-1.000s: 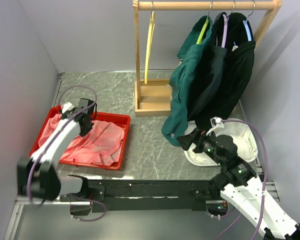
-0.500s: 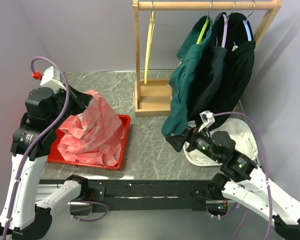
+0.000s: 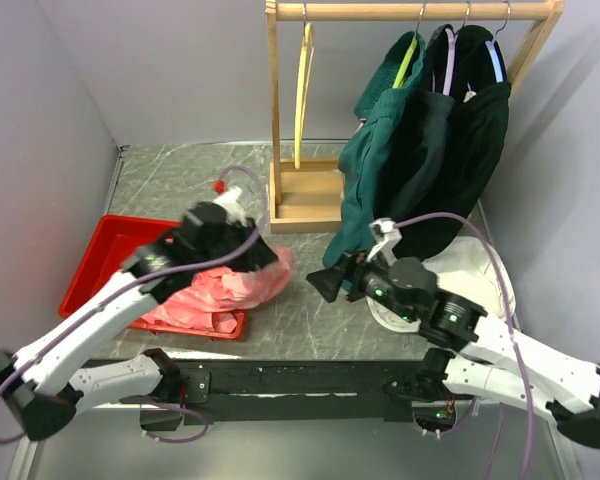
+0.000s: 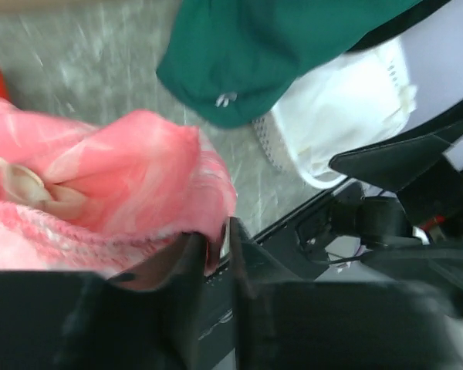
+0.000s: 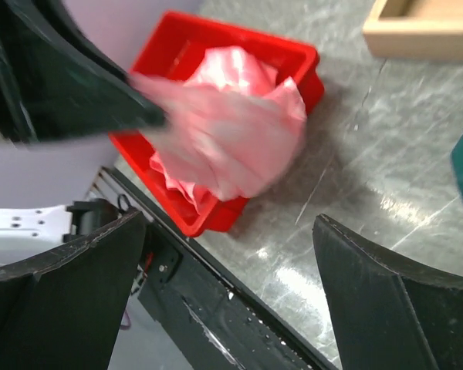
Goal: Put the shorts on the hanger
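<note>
The salmon-pink shorts [image 3: 242, 288] hang from my left gripper [image 3: 265, 262], which is just starting to open on a fold of them above the right rim of the red tray [image 3: 95, 270]; their lower part still trails into the tray. In the left wrist view the fabric [image 4: 131, 181] is between the dark fingers [image 4: 187, 262]. My right gripper [image 3: 327, 283] is open and empty, pointing left toward the shorts, which show in its view [image 5: 231, 123]. The yellow hanger [image 3: 300, 90] hangs on the wooden rail at the back.
A wooden rack base [image 3: 305, 195] stands at the back centre. Dark green garments [image 3: 420, 150] hang on other hangers at the right. A white basket with white cloth [image 3: 480, 275] sits under them, behind my right arm.
My left arm has swung up and right, carrying the shorts from inside the tray to its right rim. My right gripper has moved left toward them.
</note>
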Controlling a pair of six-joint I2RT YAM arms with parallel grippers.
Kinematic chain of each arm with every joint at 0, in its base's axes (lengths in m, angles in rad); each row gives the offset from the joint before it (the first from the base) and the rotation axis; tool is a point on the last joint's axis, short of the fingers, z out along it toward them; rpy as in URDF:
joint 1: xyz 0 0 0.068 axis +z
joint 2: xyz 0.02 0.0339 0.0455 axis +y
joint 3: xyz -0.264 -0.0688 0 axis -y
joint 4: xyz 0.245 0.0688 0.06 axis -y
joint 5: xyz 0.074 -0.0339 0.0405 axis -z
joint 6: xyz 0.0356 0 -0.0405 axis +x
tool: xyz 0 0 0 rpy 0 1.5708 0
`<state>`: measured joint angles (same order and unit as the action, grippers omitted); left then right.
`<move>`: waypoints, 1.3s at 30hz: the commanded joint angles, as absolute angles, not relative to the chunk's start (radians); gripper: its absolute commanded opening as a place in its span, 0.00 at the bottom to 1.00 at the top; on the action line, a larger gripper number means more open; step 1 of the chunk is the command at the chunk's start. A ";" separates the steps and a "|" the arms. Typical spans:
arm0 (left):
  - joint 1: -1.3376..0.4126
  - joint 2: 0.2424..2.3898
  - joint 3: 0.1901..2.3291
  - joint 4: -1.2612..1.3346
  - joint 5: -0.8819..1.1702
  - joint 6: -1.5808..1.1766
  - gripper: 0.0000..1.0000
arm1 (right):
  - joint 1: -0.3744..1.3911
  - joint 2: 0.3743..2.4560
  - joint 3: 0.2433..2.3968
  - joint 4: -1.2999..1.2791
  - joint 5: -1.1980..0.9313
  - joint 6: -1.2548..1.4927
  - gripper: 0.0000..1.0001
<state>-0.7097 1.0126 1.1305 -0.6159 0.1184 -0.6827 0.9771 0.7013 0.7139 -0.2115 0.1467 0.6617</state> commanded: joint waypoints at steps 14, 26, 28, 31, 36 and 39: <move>-0.835 1.043 1.086 -0.810 -0.495 -0.868 0.74 | 1.117 1.026 0.676 -0.095 0.426 0.822 0.83; -0.489 1.202 1.123 -0.845 -0.477 -0.755 0.66 | 1.011 1.137 0.591 -0.042 0.352 0.939 0.78; -0.451 1.253 1.152 -0.832 -0.476 -0.733 0.66 | 0.959 1.144 0.571 -0.002 0.304 0.946 0.78; -0.423 1.330 1.179 -0.812 -0.437 -0.697 0.66 | 0.898 1.141 0.526 0.060 0.233 0.963 0.78; -0.417 1.437 1.210 -0.782 -0.423 -0.683 0.69 | 0.871 1.176 0.520 0.094 0.190 0.968 0.78; -0.408 1.494 1.227 -0.770 -0.416 -0.675 0.72 | 0.873 1.229 0.535 0.113 0.160 0.973 0.78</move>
<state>-0.4194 1.4525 1.1786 -0.8104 -0.4416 -0.7097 0.8749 1.1854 0.5152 0.0326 0.2111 0.9546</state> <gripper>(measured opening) 0.708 0.779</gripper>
